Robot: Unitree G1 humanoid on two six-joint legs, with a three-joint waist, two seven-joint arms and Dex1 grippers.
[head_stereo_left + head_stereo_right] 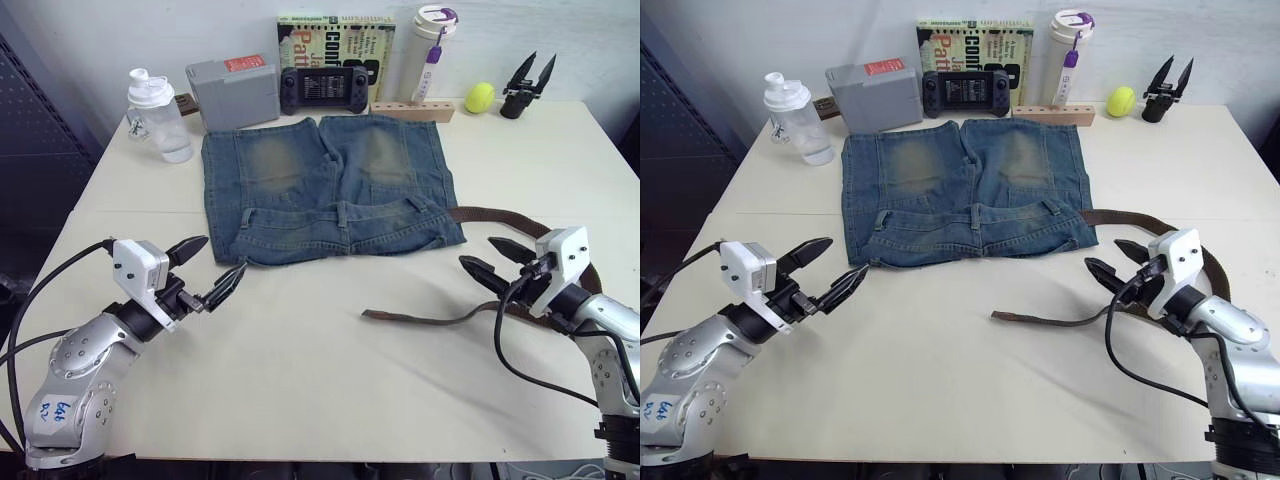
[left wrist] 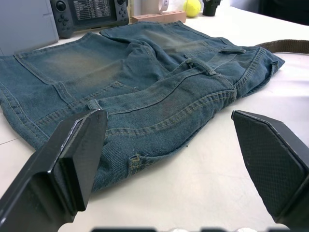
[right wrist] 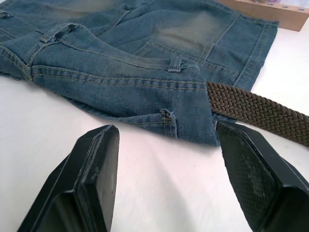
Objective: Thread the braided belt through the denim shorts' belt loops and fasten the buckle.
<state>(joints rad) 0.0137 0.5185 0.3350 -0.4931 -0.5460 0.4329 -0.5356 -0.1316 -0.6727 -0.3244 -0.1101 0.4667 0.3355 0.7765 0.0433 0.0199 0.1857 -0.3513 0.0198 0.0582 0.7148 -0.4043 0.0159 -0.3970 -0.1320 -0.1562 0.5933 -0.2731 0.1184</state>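
Both pincers hover wide apart and empty over the white table [image 1: 300, 400], the left gripper [image 1: 218, 268] just off the denim shorts' [image 1: 325, 185] seven-o'clock corner, the right gripper [image 1: 492, 259] near their four-o'clock corner. From that corner the braided belt [image 1: 500, 216] emerges, loops round behind the right arm and trails its free tip [image 1: 372, 315] back toward six o'clock. Soft, limp and light by the look of it, the belt would likely be best pinched close to that tip, which lies near the right gripper's eight o'clock.
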